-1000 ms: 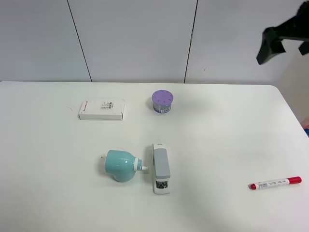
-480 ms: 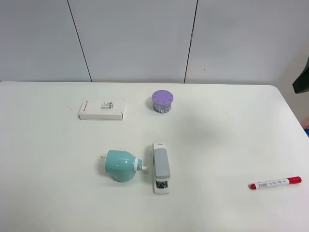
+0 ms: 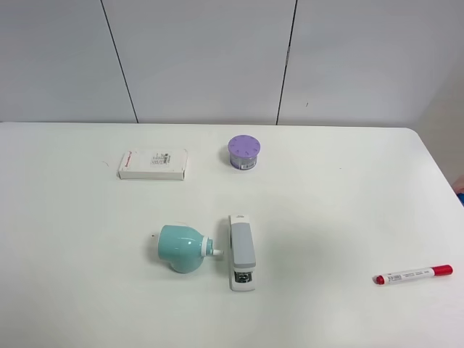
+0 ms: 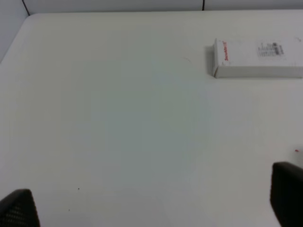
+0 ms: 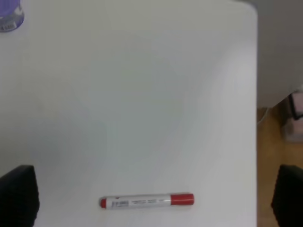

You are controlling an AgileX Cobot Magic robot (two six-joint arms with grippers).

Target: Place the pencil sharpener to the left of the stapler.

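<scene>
My claws [image 4: 151, 208] [image 5: 151, 198] hang spread apart and empty, the sharpener [image 3: 181, 248] already sits at the stapler's [image 3: 242, 251] nine o'clock, so nothing seems left but parking.

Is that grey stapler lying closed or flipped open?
Closed. The stapler lies flat on the table, its grey top arm folded down along its white base.

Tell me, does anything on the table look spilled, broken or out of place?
Nothing stands out. The pencil sharpener lies on its side just left of the stapler; no spill or damage shows.
</scene>
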